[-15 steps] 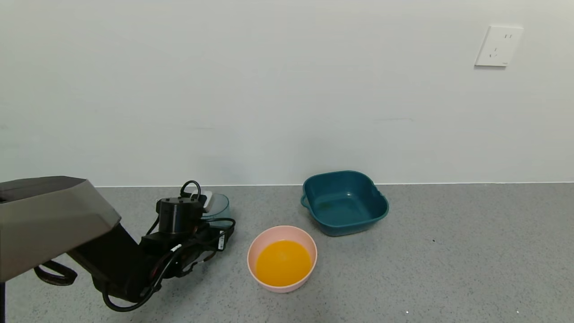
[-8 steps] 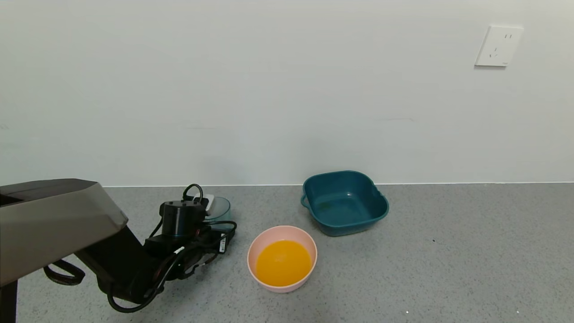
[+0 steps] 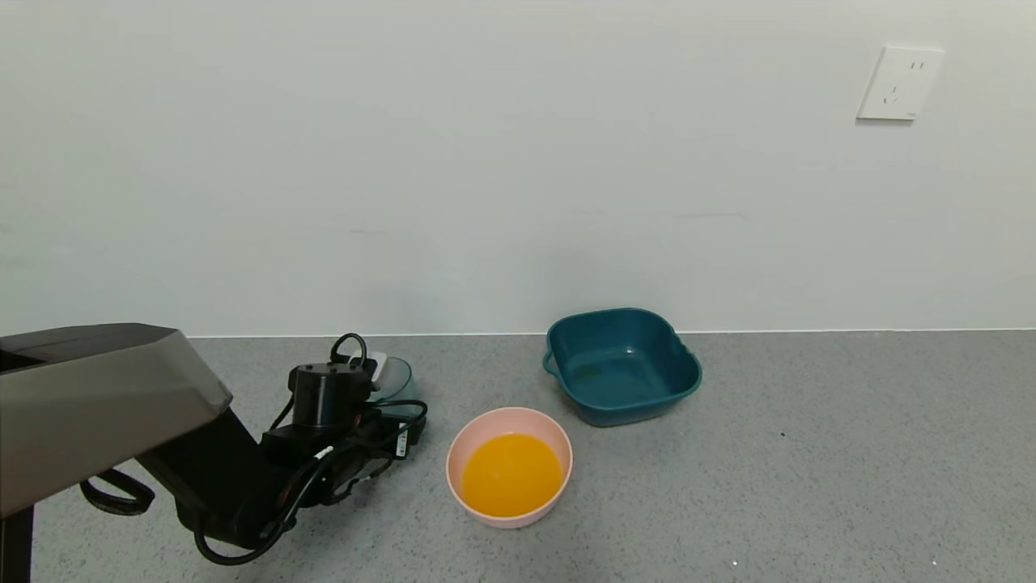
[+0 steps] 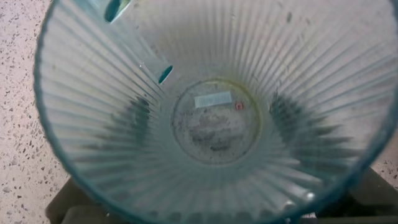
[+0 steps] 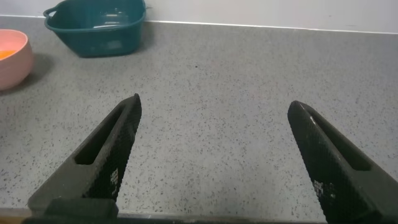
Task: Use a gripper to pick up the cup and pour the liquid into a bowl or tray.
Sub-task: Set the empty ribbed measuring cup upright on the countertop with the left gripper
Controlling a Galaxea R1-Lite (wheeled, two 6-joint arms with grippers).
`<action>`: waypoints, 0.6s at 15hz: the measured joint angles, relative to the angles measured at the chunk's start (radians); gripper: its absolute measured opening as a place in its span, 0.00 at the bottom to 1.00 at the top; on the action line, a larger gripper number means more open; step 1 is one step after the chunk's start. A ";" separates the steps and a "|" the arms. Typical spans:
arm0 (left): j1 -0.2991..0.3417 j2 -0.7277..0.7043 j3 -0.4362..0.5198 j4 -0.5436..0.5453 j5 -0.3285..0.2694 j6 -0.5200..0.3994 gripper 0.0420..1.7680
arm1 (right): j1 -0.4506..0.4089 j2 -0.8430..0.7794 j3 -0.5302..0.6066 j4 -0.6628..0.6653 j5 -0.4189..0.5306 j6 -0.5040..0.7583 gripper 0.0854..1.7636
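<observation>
Left black gripper (image 3: 380, 374) opening around emptied ribbed translucent blue-green cup (image 3: 394, 379) low near grey counter (image 3: 809, 453); releasing tilted, it may topple toward pink bowl (image 3: 509, 467).

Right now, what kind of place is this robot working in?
Probably a plain indoor test or lab bench, not a real kitchen: a speckled grey counter against a bare white wall with one wall socket, holding only a pink bowl and a teal basin.

cup (image 3: 395, 377) left of bowl (image 3: 509, 419) — basin (image 3: 622, 364) behind
</observation>
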 joint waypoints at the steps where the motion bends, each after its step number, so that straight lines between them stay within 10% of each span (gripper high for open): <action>1: 0.000 0.000 0.000 0.000 0.000 0.000 0.86 | 0.000 0.000 0.000 0.000 0.000 0.000 0.97; 9: 0.000 -0.011 0.011 -0.001 0.001 0.002 0.93 | 0.000 0.000 0.000 0.001 0.000 0.000 0.97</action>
